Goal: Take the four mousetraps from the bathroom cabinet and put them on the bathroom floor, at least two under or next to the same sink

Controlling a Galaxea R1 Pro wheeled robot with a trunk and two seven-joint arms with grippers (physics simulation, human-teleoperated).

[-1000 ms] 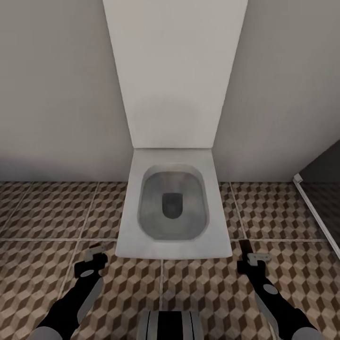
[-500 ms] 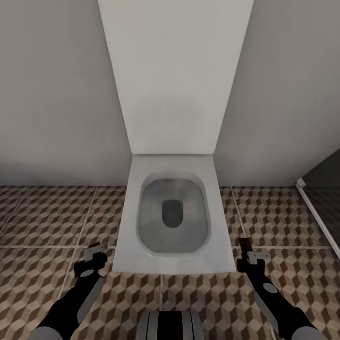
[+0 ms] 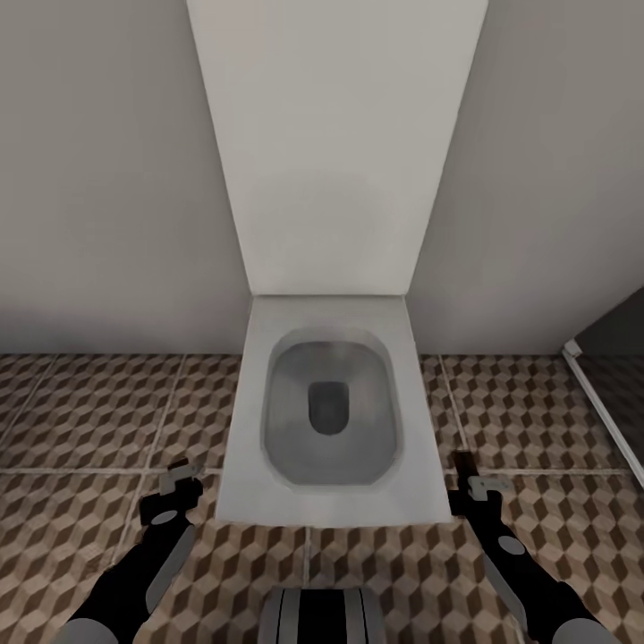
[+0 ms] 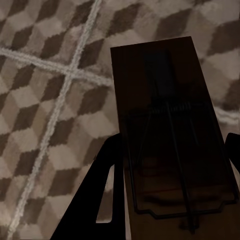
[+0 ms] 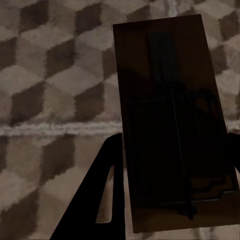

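Now, nearest, the left gripper (image 4: pixel 170 200) and right gripper (image 5: pixel 170 200) each hold a flat dark-brown rectangular mousetrap (image 4: pixel 170 130) (image 5: pixel 167 115) between their jaws above the cube-patterned tiled bathroom floor (image 3: pixel 89 420), while the white square toilet (image 3: pixel 333 407) ahead has drawn slightly closer, so no sink is reached yet.

The head view looks steeply down from above onto a white toilet (image 3: pixel 331 411) against the wall, bathroom floor (image 3: pixel 89 420) around it; both wrist views face down, close over that same floor (image 4: pixel 45 100) (image 5: pixel 50 90).
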